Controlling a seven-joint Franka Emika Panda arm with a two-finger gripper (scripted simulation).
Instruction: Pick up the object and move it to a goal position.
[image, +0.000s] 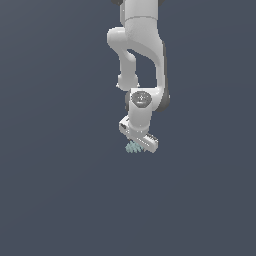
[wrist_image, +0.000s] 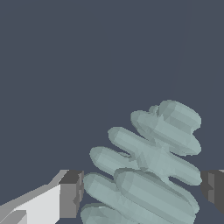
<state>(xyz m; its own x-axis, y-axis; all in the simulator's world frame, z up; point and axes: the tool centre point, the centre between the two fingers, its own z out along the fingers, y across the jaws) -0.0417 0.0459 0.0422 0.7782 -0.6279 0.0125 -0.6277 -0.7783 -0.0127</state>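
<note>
A: Object (wrist_image: 148, 166) position?
B: Under the gripper (image: 136, 145), at six o'clock of the arm (image: 142, 45).
A: Gripper?
B: Spread; fingers (wrist_image: 70, 194) straddle it, apparently not touching. Looks light, stiff, ridged; pinch across its narrow middle.

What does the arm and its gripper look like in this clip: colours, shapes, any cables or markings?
The arm is glossy white, built of rounded, bulbous links with dark seams at the joints and a grey circular cap on the wrist. The gripper is a white rectangular bar. In the wrist view its fingers are white with blocky dark grey tips. No cables show, but the wrist cap has a small symbol as a marking.
</note>
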